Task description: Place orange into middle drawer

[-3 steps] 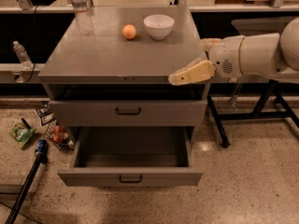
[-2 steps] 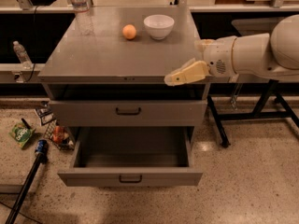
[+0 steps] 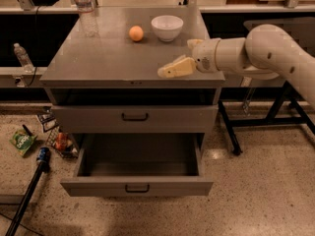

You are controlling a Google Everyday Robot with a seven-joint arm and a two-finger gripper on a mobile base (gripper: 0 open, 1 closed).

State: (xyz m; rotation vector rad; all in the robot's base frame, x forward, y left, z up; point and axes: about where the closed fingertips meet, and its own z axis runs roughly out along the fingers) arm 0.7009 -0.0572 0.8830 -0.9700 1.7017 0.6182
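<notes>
Gripper [image 3: 170,69] has moved left over tabletop [image 3: 98,58]; open. Orange [image 3: 136,33] ungrasped; drawer [image 3: 138,186] open, empty.

You have the claw [image 3: 170,70] just right of centre in the frame, low over the front edge of the grey surface [image 3: 98,58]. The arm [image 3: 266,53] reaches in from the right. The orange [image 3: 136,33] sits near the back of the surface, just left of the white bowl [image 3: 167,27] and well apart from the claw. In the lower middle of the frame, the middle drawer [image 3: 138,186] stands pulled out.
</notes>
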